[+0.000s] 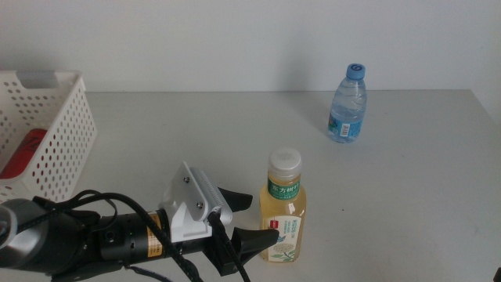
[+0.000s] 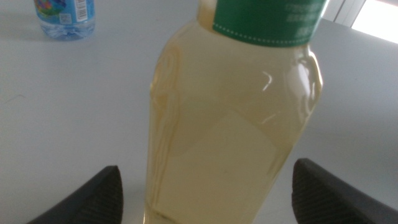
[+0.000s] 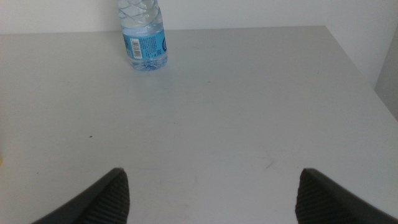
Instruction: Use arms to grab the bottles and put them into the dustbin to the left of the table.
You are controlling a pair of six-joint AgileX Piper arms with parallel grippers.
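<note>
The yellow tea bottle (image 1: 284, 207) with white cap and green label stands upright near the table's front middle. My left gripper (image 1: 262, 219) is open, with its jaws just short of the bottle's lower body, not closed on it. In the left wrist view the tea bottle (image 2: 230, 124) is just ahead of the open jaws of the left gripper (image 2: 208, 193). The blue-capped water bottle (image 1: 347, 104) stands at the back right. The white perforated dustbin (image 1: 59, 133) stands at the far left; a red shape (image 1: 25, 153), seemingly the can, shows through its wall. My right gripper (image 3: 214, 199) is open and empty, out of the middle view.
The grey table (image 1: 407, 204) stretches right of the tea bottle. The water bottle also shows in the left wrist view (image 2: 65, 15) and in the right wrist view (image 3: 144, 37), well away from the right gripper. The table's right edge (image 3: 367, 74) shows there.
</note>
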